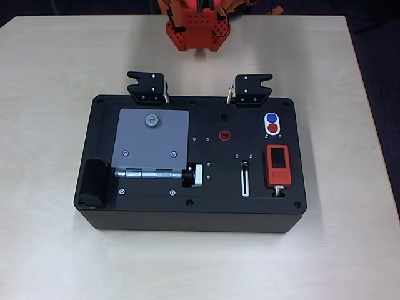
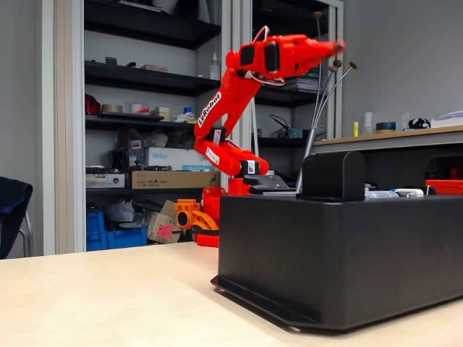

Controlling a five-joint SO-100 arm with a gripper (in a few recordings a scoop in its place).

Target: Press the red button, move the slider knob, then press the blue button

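Observation:
In the overhead view a black box (image 1: 187,212) lies on the pale table. Near its right back corner the blue button (image 1: 271,117) and, just in front of it, the red button (image 1: 272,128) share a white oval. The slider knob (image 1: 245,165) is a small dark nub at the far end of a narrow white-outlined slot left of the orange-red block. In the fixed view the orange arm is raised, and my gripper (image 2: 334,48) points right, high above the table behind the box. Its fingers look pressed together with nothing between them. The arm's base (image 1: 197,25) stands behind the box.
On the box are a grey hinged plate (image 1: 150,140), a silver-and-black round knob (image 1: 195,176), a red ring socket (image 1: 223,134), an orange-red block with a dark screen (image 1: 278,165) and two black clips (image 1: 148,86) at the back edge. Shelves fill the background (image 2: 145,144).

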